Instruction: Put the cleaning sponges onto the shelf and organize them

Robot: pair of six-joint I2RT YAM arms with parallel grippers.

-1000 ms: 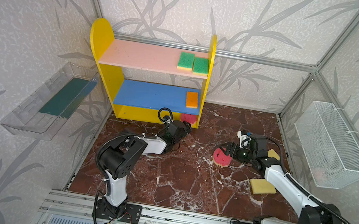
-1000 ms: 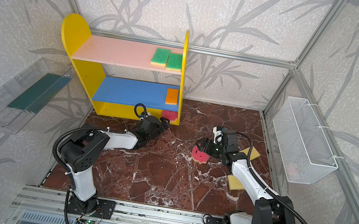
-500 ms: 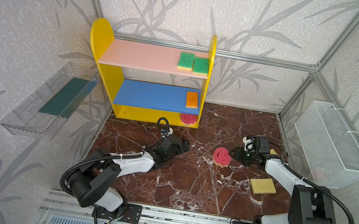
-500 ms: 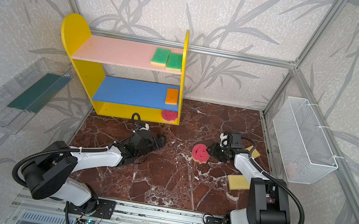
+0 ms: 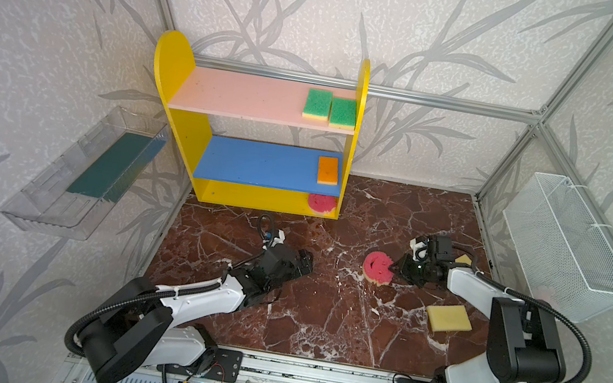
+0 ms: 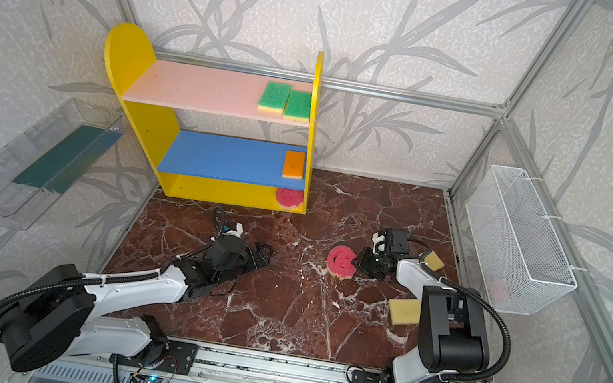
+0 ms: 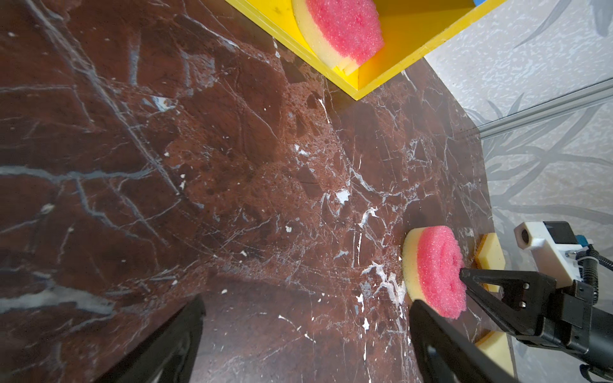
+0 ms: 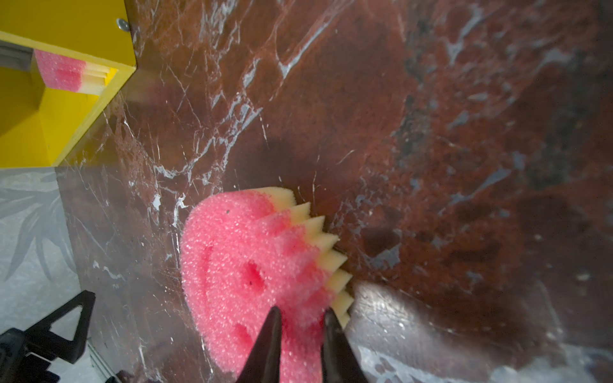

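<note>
A round pink smiley sponge [image 5: 378, 268] [image 6: 343, 261] lies on the marble floor. My right gripper [image 5: 393, 267] [image 8: 302, 313] is shut on its rim, pink foam pinched between the jaws. My left gripper [image 5: 305, 262] [image 7: 305, 305] is open and empty, low over the floor to the sponge's left. On the shelf [image 5: 186, 67], two green sponges [image 5: 318, 105] [image 5: 343, 113] sit on the pink board. An orange one [image 5: 328, 171] rests on the blue board, another pink one [image 5: 321, 203] on the base. A yellow sponge [image 5: 448, 318] lies beside the right arm, another [image 5: 464, 259] behind it.
A clear plastic tray [image 5: 89, 173] hangs on the left wall and a white wire basket [image 5: 565, 244] on the right wall. An aluminium rail [image 5: 308, 374] carrying both arm bases runs along the floor's front edge.
My right gripper has closed onto the pink smiley sponge's rim. My left arm has drawn back from the shelf's base toward the middle of the floor, still open.
</note>
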